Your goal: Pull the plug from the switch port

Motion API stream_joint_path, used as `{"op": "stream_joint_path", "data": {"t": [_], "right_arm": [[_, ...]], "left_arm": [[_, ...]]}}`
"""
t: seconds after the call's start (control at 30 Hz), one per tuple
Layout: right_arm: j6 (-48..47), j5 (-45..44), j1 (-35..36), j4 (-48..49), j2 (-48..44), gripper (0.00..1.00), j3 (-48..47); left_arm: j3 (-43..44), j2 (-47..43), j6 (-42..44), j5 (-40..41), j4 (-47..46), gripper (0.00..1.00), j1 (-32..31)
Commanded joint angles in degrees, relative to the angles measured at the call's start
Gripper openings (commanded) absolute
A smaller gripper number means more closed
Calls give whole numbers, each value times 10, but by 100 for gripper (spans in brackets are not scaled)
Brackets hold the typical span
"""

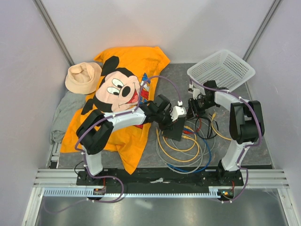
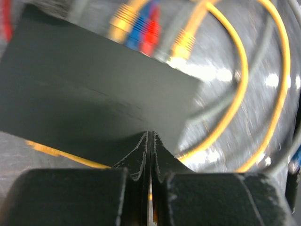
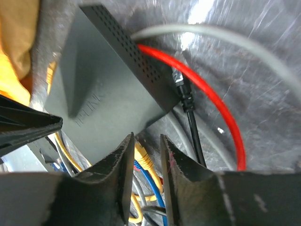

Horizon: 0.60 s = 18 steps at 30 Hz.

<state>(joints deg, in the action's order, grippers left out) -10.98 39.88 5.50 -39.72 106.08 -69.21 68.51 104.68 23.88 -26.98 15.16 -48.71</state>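
The switch (image 1: 175, 128) lay on a grey mat (image 1: 263, 141) between white walls (image 1: 188, 28). The left gripper (image 2: 149, 134) was clenched at its edge; whether the right gripper (image 3: 146, 139) grasped anything was unclear

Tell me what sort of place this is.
Probably a robot lab's test cell: blank white walls box in the table, both arms bolt to a metal rail, and the props are mismatched: a shirt, a basket, a switch with cables.

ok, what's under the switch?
A yellow cable runs out from beneath the switch onto the grey mat. Whatever else lies under it is hidden by the housing.
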Motion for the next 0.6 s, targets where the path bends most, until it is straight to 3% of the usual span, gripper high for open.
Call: {"op": "stream_joint_path", "data": {"t": [0.0, 0.17, 0.57], "right_arm": [[-18, -8, 0, -1, -6, 40, 24], [-31, -4, 0, 4, -4, 48, 46], [-43, 27, 0, 4, 14, 45, 56]], "left_arm": [[51, 41, -156, 40, 21, 2, 5], [21, 52, -196, 64, 12, 2, -7], [14, 54, -196, 69, 15, 2, -6]]}}
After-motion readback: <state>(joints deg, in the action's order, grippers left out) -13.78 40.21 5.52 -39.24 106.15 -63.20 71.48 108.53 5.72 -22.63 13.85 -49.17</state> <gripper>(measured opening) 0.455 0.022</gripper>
